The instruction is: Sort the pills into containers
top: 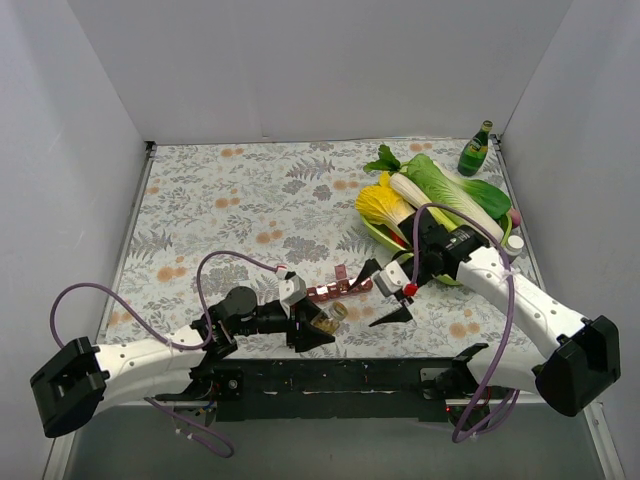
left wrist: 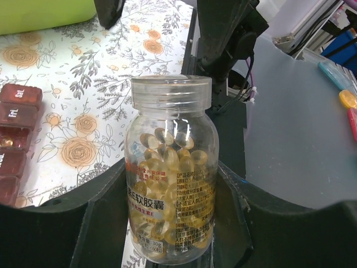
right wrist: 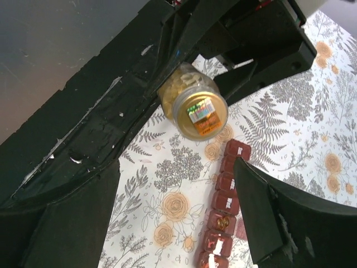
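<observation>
Left gripper (left wrist: 172, 184) clamped on jar (left wrist: 172, 111), pills (left wrist: 167, 153) inside, gold top aimed at right arm. Right gripper (right wrist: 175, 167) wide open, holding nothing, hanging over containers (right wrist: 223, 206). Containers lie on table (top: 220, 200) just beside the jar, between both grippers; one cell holds a pill.

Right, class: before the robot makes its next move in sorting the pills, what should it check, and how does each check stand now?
1. Jar of pills held by the left gripper: ok, clamped between the jaws.
2. Lid off the jar: not ok, the gold-topped lid is on.
3. Right gripper free to help: ok, jaws spread wide, holding nothing.
4. Pill box lying uncovered beside the jar: ok.
5. Compartment open to receive: ok, one looks open with a gold piece inside; the others look shut.
</observation>
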`<control>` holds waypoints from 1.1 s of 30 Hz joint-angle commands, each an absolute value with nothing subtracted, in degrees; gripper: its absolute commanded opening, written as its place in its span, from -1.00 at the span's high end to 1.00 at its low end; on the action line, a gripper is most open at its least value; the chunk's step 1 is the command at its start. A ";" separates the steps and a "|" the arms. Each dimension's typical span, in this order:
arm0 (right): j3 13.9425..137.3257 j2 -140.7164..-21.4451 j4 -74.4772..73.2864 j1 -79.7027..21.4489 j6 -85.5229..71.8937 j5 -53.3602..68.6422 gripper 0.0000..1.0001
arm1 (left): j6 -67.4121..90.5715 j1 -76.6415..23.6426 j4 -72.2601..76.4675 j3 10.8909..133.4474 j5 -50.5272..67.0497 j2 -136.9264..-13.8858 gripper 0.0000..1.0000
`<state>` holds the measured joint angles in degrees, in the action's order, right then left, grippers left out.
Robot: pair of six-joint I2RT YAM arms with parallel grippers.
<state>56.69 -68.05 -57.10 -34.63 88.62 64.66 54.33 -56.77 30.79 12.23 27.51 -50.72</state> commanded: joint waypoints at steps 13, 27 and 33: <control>63.98 -75.05 -57.57 -41.57 83.94 66.80 -0.48 | 55.11 -56.69 39.11 16.79 31.99 -57.57 1.00; 62.32 -76.29 -45.46 -43.86 58.67 64.87 0.40 | 52.30 -57.30 34.82 17.92 24.01 -56.34 1.00; 61.01 -81.56 -31.17 -44.21 23.34 52.94 0.61 | 46.85 -60.20 31.82 22.49 4.86 -59.58 1.00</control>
<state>62.11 -78.04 -45.56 -42.48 50.98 59.02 51.11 -58.92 29.74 16.38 22.33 -57.78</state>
